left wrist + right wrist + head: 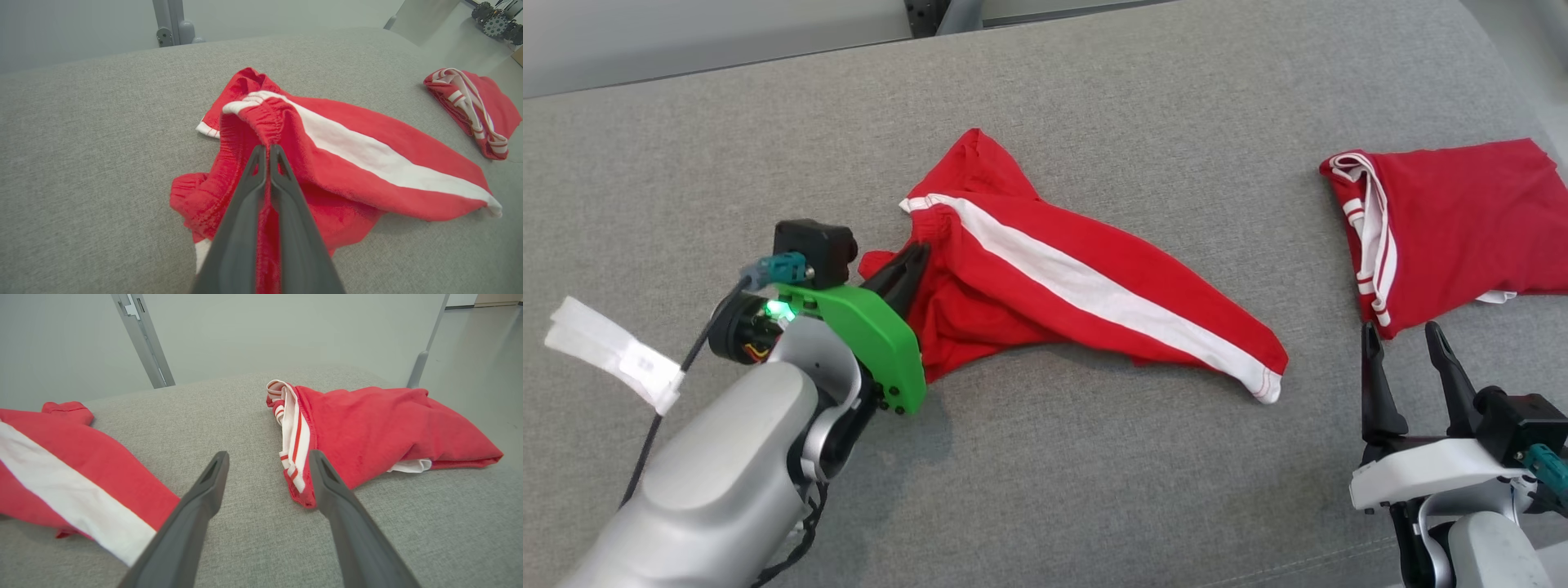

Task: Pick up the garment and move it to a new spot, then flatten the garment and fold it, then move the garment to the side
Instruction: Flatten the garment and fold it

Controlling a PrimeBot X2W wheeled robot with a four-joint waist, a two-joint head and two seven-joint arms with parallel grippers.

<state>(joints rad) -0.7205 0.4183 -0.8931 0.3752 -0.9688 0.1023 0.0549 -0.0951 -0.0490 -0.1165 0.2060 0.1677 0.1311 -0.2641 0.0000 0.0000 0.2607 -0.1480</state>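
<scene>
So the left pincer (919,251) is clamped tight on the garment (1086,278), a pair of red shorts with a white side stripe. In the left wrist view its two fingers (245,204) are pressed together with a sliver of red cloth squeezed between them, right under the gathered elastic waistband (265,114). From that pincer the shorts run off to its right. The stripe (1094,290) goes all the way to the leg hem (1270,380), which lies flat on the grey padded surface (1094,490). A bunched lump of red sits just left of the fingers.

Room-wise, everything left of the left pincer and on its near side is bare grey padding, so plenty of space there. Past its tips the padding carries on to the far edge (727,77), with a metal post (171,22) behind that.

The right pincer (1403,331) is spread wide with nothing in it. Its tips point at a second red garment (1462,220), folded, with white striped trim (292,428) along the side nearest that pincer. The tips are just beside that trim, but I can't tell if one finger actually touches it. To the right pincer's left there's a strip of bare padding before the shorts' leg hem. The folded piece lies close to the padding's far right corner.
</scene>
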